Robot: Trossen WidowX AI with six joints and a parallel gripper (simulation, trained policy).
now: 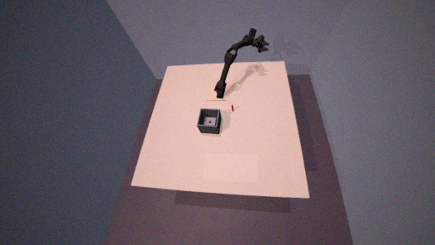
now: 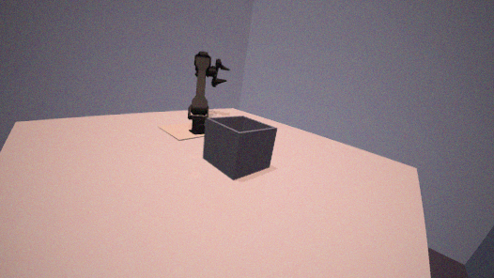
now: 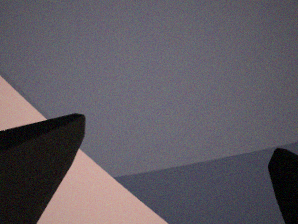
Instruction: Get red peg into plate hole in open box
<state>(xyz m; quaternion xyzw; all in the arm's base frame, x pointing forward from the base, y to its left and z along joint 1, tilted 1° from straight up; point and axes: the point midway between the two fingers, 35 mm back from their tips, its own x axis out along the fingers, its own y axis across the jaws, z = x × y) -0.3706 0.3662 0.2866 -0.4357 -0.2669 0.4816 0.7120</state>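
Observation:
The red peg (image 1: 232,108) stands on the table beside the box, to its upper right in the top view; it does not show in the exterior view. The dark box (image 1: 210,129) (image 2: 237,152) is open at the top. A light plate (image 1: 207,118) with a small dark hole (image 1: 210,122) lies at its bottom. My gripper (image 1: 267,46) (image 2: 227,75) (image 3: 180,142) is open and empty, raised high above the table and far from peg and box. In the wrist view its fingers stand wide apart with nothing between them.
The arm's base stands on a thin tan board (image 1: 212,98) (image 2: 178,134) behind the box on the pale table (image 1: 174,157) (image 2: 117,211). The box walls rise well above the table. Grey walls stand beyond the table's edges.

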